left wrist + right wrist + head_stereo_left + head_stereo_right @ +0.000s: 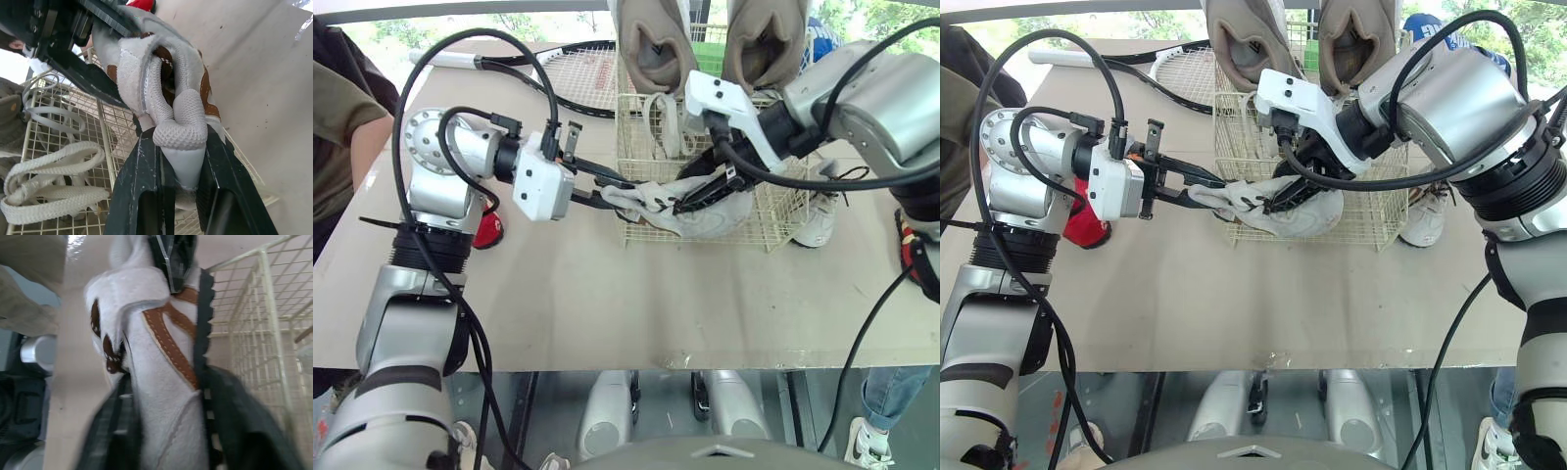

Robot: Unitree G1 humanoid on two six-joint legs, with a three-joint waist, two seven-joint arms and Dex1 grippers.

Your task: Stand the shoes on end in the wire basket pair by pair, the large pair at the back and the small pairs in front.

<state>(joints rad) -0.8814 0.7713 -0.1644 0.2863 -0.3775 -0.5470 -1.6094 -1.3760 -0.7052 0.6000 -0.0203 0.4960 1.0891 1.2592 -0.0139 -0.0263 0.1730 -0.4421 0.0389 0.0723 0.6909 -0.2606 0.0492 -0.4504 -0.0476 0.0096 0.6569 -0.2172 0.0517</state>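
Clamping white shoe (1317, 220): right gripper (1275, 202), seemingly.

In the basket (766, 220) the big shoes (651, 44) run off the top edge; right of it an arm hides most of a sneaker (815, 223); left of it we cannot name a half-covered red thing (489, 230).

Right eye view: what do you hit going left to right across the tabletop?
Red item → left gripper → white shoe clamped in that gripper → white laced sneaker.
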